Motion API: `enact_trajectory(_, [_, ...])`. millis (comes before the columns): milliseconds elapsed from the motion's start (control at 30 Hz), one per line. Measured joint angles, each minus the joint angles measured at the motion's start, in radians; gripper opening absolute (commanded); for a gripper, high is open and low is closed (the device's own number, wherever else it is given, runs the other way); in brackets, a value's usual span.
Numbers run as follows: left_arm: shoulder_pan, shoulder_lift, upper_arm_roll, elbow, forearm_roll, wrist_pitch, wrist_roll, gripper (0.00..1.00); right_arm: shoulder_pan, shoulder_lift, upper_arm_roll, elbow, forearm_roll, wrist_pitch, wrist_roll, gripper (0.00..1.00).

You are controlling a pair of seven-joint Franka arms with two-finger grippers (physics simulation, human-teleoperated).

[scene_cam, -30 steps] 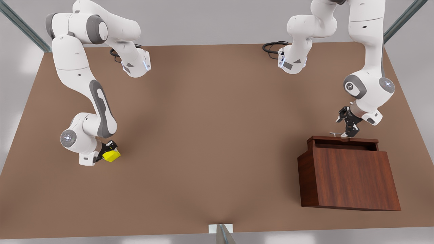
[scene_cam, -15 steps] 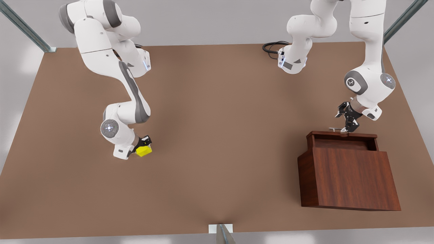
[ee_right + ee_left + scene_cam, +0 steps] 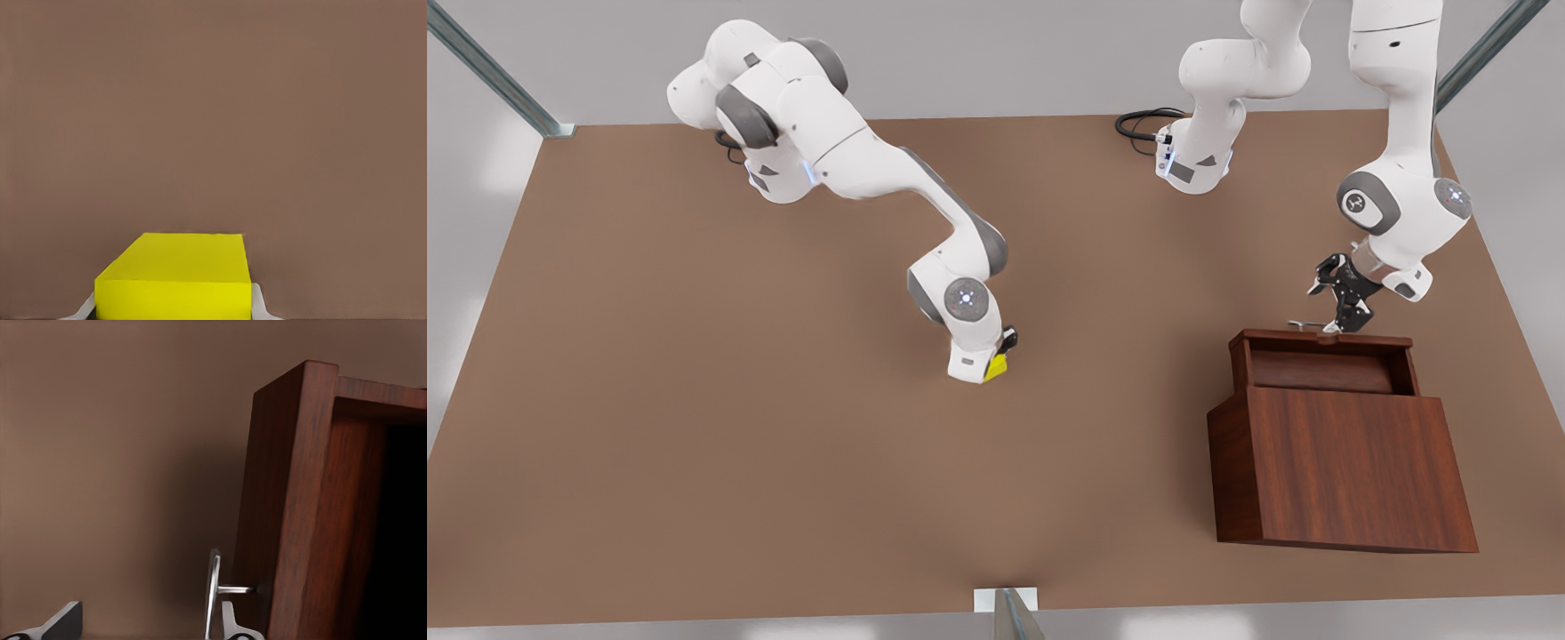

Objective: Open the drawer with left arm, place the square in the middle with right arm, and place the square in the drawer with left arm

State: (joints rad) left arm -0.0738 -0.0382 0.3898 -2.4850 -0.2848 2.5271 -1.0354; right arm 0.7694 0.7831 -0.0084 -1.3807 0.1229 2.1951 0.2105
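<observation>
The square [image 3: 996, 366], a yellow cube, sits between the fingers of my right gripper [image 3: 1000, 356], which is shut on it near the middle [image 3: 996, 444] of the brown tabletop. The right wrist view shows the square [image 3: 173, 277] held just over the table. At the front view's right, the drawer [image 3: 1320, 339] stands pulled out of the wooden cabinet [image 3: 1343, 471]. My left gripper [image 3: 1343, 311] is at the drawer's silver handle [image 3: 1303, 325], fingers spread. In the left wrist view the handle [image 3: 213, 587] lies just inside one fingertip [image 3: 232, 628].
Both arm bases [image 3: 1192, 160] stand at the table's far edge with a black cable beside each. Metal frame posts [image 3: 489, 71] rise at the far corners. A small bracket [image 3: 1005, 600] sits at the near edge.
My right gripper has carried the square from the front view's left to the table's middle. The drawer has slid farther out of the cabinet, with my left gripper moving back along with its handle.
</observation>
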Motion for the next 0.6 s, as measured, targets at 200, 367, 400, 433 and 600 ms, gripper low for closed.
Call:
enact_trajectory(200, [-0.005, -0.021, 0.020, -0.009, 0.002, -0.027, 0.006, 1.00, 0.162, 0.065, 0.004, 0.057, -0.039, 0.013, 0.053, 0.70])
enact_trajectory(367, [-0.012, -0.059, 0.028, -0.011, 0.009, -0.072, 0.005, 1.00, 0.185, 0.098, 0.007, 0.080, -0.071, 0.016, 0.067, 0.70])
enact_trajectory(400, [-0.016, -0.081, 0.047, -0.011, 0.020, -0.099, 0.003, 1.00, 0.186, 0.100, 0.007, 0.080, -0.071, 0.017, 0.080, 0.70])
enact_trajectory(433, [-0.013, -0.096, 0.058, -0.011, 0.035, -0.116, 0.001, 1.00, 0.190, 0.103, 0.007, 0.082, -0.071, 0.021, 0.091, 0.75])
enact_trajectory(600, [-0.040, -0.179, 0.070, 0.005, 0.120, -0.199, -0.006, 1.00, 0.191, 0.104, 0.007, 0.087, -0.074, 0.023, 0.092, 0.96])
